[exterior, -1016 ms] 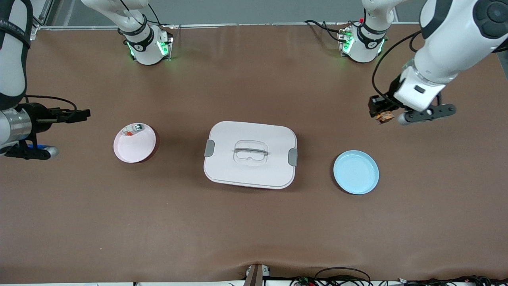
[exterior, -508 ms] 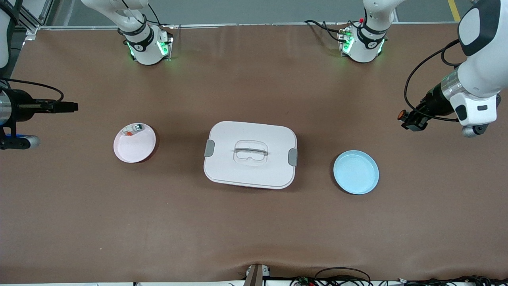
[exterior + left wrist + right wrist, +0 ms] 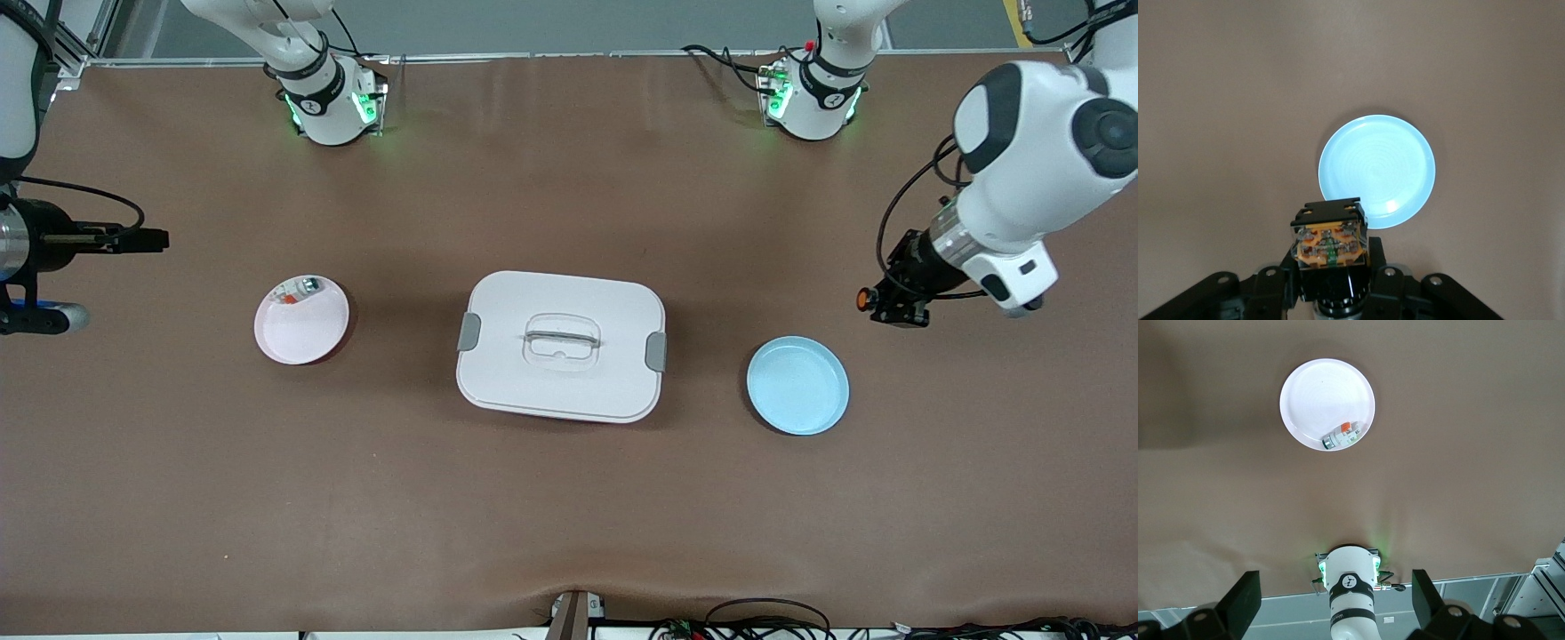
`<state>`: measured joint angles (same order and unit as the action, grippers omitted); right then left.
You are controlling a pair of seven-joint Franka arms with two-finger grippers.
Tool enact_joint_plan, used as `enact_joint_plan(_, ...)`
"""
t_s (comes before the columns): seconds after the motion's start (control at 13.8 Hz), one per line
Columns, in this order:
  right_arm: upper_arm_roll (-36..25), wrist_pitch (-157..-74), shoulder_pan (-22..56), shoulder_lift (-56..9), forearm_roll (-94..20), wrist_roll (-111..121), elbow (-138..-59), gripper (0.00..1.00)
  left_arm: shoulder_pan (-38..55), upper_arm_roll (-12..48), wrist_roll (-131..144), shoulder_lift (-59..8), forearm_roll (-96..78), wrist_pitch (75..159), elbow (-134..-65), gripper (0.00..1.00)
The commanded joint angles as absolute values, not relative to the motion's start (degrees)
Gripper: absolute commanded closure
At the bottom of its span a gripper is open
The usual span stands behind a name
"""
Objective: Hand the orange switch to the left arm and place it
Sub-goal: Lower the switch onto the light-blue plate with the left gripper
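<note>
My left gripper (image 3: 892,302) is shut on the orange switch (image 3: 869,300), a small black block with an orange round end. It hangs over bare table just off the rim of the empty blue plate (image 3: 797,385). In the left wrist view the switch (image 3: 1330,243) sits between the black fingers (image 3: 1379,270), orange-marked face up, with the blue plate (image 3: 1377,171) below. The white box (image 3: 561,346) with its clear handle stands at mid-table. My right gripper (image 3: 153,238) hovers open and empty over the right arm's end of the table.
A pale pink plate (image 3: 302,338) holds a whitish-clear part (image 3: 299,287) with green and red bits; the right wrist view shows that plate (image 3: 1318,393) and part (image 3: 1341,437). Both arm bases (image 3: 331,102) stand along the table's back edge. Cables lie at the front edge.
The left arm has swung round with the switch, bringing it lower toward the blue plate. The right gripper drew back toward its table end, then held still.
</note>
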<state>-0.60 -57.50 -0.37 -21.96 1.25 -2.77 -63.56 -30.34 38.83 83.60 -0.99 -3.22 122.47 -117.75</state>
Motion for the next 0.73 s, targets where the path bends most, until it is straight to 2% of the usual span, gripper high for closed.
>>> enact_joint_plan(0.0, -0.18, -57.56, -0.35, -21.27, 2.64, -2.72, -62.93, 0.00, -30.50, 39.46, 86.83, -0.26, -0.45, 130.57, -124.08, 0.99)
enact_joint_plan(0.22, -0.35, -60.90, 0.09, -21.01, 2.64, -3.42, -61.00, 0.00, -30.41, 39.46, 90.17, -4.46, 3.33, 137.53, -127.00, 0.99)
enact_joint_plan(0.65, -0.44, -64.42, 0.09, -19.78, 0.00, -4.39, -60.29, 0.00, -29.88, 39.46, 102.19, -16.86, 19.39, 142.29, -124.72, 0.99)
